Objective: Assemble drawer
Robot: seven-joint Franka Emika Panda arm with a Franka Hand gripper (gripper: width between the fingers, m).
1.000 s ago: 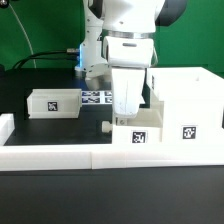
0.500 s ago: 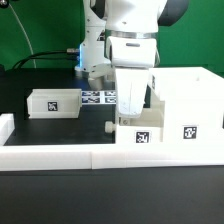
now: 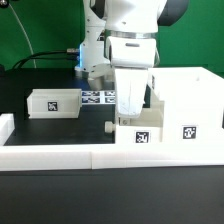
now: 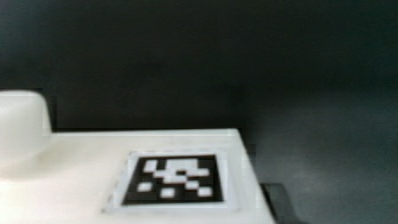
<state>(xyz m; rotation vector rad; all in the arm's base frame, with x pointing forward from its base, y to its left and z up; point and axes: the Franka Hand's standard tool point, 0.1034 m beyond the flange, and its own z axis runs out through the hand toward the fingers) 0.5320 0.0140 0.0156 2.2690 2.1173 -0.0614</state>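
Observation:
The large white drawer shell (image 3: pixel 185 100) stands at the exterior view's right with a tag on its front. One small tray (image 3: pixel 135 135) with a tag and a white knob (image 3: pixel 107 127) sits against the shell's left side. My gripper (image 3: pixel 130 110) is lowered onto this tray from above, and its fingertips are hidden behind the tray. In the wrist view the tray's tagged white face (image 4: pixel 175 180) fills the near field, and one dark fingertip (image 4: pixel 278 203) shows just past its edge. The other fingertip is hidden. The second small tray (image 3: pixel 55 102) lies apart at the left.
The marker board (image 3: pixel 98 97) lies flat behind the trays. The low white border wall (image 3: pixel 60 155) runs along the front, with a short piece (image 3: pixel 5 128) at the left. A rounded white shape (image 4: pixel 18 125) sits beside the tagged face in the wrist view.
My gripper has shifted slightly toward the exterior view's right above the tray beside the shell. That tray has shifted slightly with it; the other tray and the shell have not visibly moved.

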